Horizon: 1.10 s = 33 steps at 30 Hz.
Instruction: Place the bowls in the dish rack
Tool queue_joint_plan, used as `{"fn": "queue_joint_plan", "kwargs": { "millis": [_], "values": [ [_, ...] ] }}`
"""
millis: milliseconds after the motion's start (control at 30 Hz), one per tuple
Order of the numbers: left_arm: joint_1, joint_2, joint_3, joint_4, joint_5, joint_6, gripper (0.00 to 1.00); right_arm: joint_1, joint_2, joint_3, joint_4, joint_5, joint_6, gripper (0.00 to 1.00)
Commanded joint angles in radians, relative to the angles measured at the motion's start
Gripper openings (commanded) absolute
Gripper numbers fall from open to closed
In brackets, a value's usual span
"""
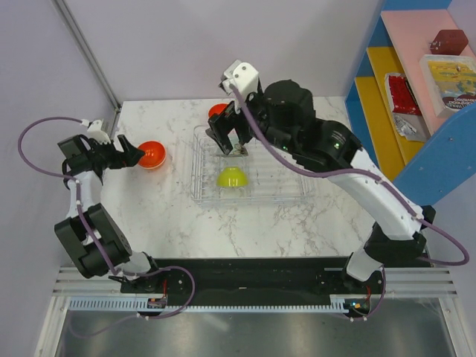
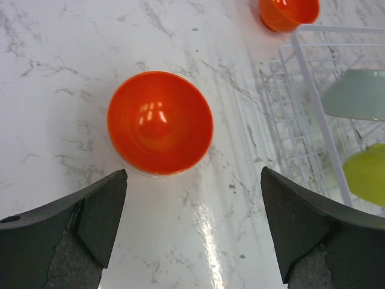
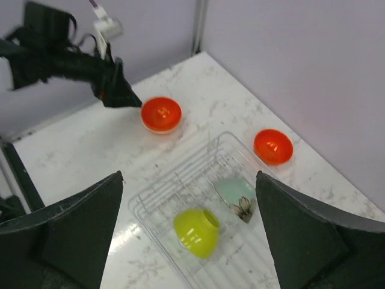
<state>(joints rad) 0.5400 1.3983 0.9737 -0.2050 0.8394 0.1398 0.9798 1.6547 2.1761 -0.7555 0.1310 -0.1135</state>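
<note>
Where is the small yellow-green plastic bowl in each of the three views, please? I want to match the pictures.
Top external: the yellow-green bowl is near the centre, inside the clear plastic dish rack, at its near side.
Left wrist: at the right edge, lower half, partly cut off.
Right wrist: bottom centre.
Shared landmark: the dish rack around it, seen in all three views.

Marble tbl (image 1: 186,223); blue/yellow/pink shelf (image 1: 446,149) w/ pkgs (image 1: 402,93) far right.

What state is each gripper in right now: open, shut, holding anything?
Left gripper: open, empty, orange bowl just ahead.
Right gripper: open, empty, over the dish rack.
</note>
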Motion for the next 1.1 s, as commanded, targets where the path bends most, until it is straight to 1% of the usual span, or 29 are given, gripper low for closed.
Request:
{"fn": "queue_joint_plan", "kwargs": {
  "millis": [0,33,100,233,333,367,500,567,667,833,1033,1067],
  "values": [
    [-0.028,0.105,0.092,0.098,-0.184,-0.062,0.97,0.011,0.013,0.082,0.019,0.042,0.208,0.98],
    [-0.046,0.141,0.109,0.101,-0.222,-0.062,0.97,0.014,0.014,0.089,0.015,0.041,0.239,0.98],
    [-0.067,0.168,0.12,0.104,-0.265,-0.052,0.96,0.016,0.013,0.097,0.007,0.051,0.259,0.98],
    [-0.139,0.206,0.134,0.11,-0.365,-0.031,0.96,0.02,-0.01,0.08,0.002,0.088,0.265,0.98],
    [-0.172,0.226,0.141,0.115,-0.401,-0.028,0.96,0.022,-0.03,0.074,0.001,0.125,0.256,0.98],
    [-0.178,0.238,0.143,0.119,-0.407,-0.028,0.96,0.02,-0.044,0.071,0.004,0.133,0.255,0.98],
    [-0.187,0.261,0.157,0.13,-0.444,-0.029,0.96,0.02,-0.082,0.048,0.007,0.059,0.249,0.98],
    [-0.187,0.271,0.163,0.128,-0.46,-0.02,0.96,0.02,-0.085,0.033,0.019,0.053,0.244,0.98],
    [-0.187,0.284,0.169,0.128,-0.491,0.003,0.96,0.02,-0.064,0.031,0.025,0.105,0.233,0.98],
    [-0.189,0.303,0.168,0.131,-0.503,0.023,0.96,0.022,-0.047,-0.03,0.048,0.174,0.213,0.98],
    [-0.189,0.338,0.171,0.142,-0.497,0.033,0.85,0.022,-0.059,-0.107,0.091,0.251,0.155,0.98],
    [-0.187,0.344,0.171,0.144,-0.497,0.034,0.81,0.02,-0.064,-0.119,0.097,0.266,0.147,0.98]
  ]
}}
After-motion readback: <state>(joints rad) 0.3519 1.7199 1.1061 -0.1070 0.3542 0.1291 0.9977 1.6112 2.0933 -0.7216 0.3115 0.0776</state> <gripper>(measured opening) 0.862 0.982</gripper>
